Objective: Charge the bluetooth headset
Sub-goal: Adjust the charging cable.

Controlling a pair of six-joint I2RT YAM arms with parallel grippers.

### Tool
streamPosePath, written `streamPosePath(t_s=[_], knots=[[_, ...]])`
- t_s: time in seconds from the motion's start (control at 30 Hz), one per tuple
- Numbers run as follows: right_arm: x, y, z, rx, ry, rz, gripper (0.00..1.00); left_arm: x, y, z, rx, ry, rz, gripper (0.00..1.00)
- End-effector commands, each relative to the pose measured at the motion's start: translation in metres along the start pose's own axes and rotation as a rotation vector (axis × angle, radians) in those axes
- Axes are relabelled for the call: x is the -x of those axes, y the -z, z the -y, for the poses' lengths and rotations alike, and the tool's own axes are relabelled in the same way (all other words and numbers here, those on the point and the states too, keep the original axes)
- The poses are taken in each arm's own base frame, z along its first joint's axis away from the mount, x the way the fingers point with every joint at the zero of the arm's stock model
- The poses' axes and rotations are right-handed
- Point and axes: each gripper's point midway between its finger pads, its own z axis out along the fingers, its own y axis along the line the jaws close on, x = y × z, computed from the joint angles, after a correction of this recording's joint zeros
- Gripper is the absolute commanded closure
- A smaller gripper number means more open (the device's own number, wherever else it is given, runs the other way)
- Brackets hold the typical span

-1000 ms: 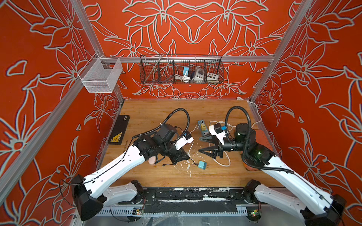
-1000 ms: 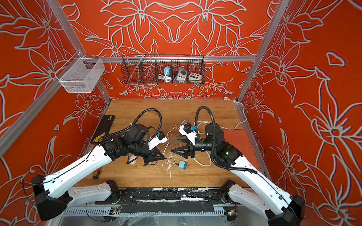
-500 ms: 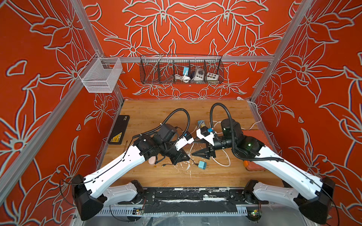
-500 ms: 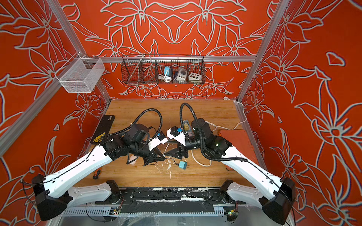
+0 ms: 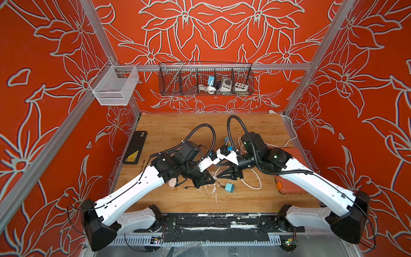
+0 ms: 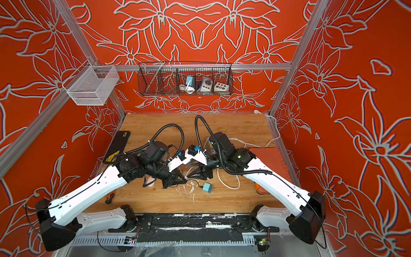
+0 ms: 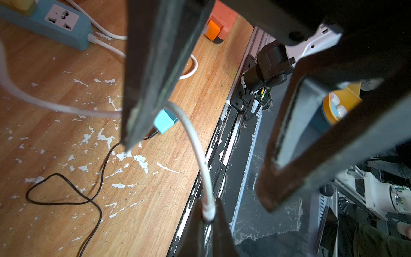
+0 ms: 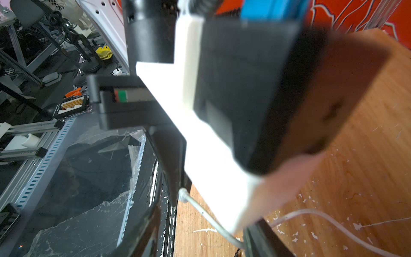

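My left gripper (image 7: 208, 208) is shut on the end of a white cable (image 7: 195, 144), well above the wooden table (image 5: 169, 129). From there the cable runs between the two fingers of my right gripper (image 8: 200, 240), which stand apart on either side of it. In both top views the grippers meet tip to tip at mid-table, left gripper (image 5: 211, 182) (image 6: 184, 182) and right gripper (image 5: 219, 170) (image 6: 189, 171). A teal plug adapter (image 5: 230, 188) with a thin black cord (image 7: 97, 178) lies just in front. I cannot make out the bluetooth headset; a small pale pink thing (image 5: 172, 183) shows under my left arm.
A blue power strip (image 7: 44, 22) with a white cord lies behind the grippers. A red block (image 5: 291, 180) with an orange part sits at the right, a black flat device (image 5: 135, 146) at the left edge. A wire basket (image 5: 205, 81) hangs on the back wall.
My right arm has swung left to the left gripper, and its jaws have narrowed around the white cable. The left arm has stayed put, still shut on the cable.
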Motion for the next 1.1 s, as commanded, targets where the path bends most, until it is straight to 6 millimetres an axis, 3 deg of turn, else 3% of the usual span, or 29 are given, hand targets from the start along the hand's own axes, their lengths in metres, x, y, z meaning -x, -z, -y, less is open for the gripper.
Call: streamPosePath(t_s=[0.0, 0.17, 0.37, 0.6, 0.97, 1.07], knots=[[-0.005, -0.001, -0.011, 0.042, 0.013, -0.037, 0.45, 0.005, 0.009, 0.007, -0.012, -0.048, 0.033, 1.00], [-0.007, -0.007, -0.013, 0.062, -0.004, -0.034, 0.49, 0.005, 0.009, 0.008, -0.019, -0.048, 0.035, 1.00], [0.003, -0.015, -0.017, 0.093, -0.006, 0.018, 0.55, 0.005, 0.006, 0.009, -0.035, -0.039, 0.025, 1.00], [-0.007, -0.030, -0.022, 0.138, -0.030, -0.040, 0.61, 0.007, 0.008, 0.009, -0.030, -0.045, 0.031, 1.00], [-0.009, -0.025, -0.025, 0.131, -0.021, -0.063, 0.80, 0.003, 0.009, 0.008, -0.014, -0.049, 0.038, 1.00], [-0.011, -0.024, -0.027, 0.140, -0.026, -0.080, 0.80, 0.003, 0.009, 0.007, -0.011, -0.049, 0.037, 1.00]])
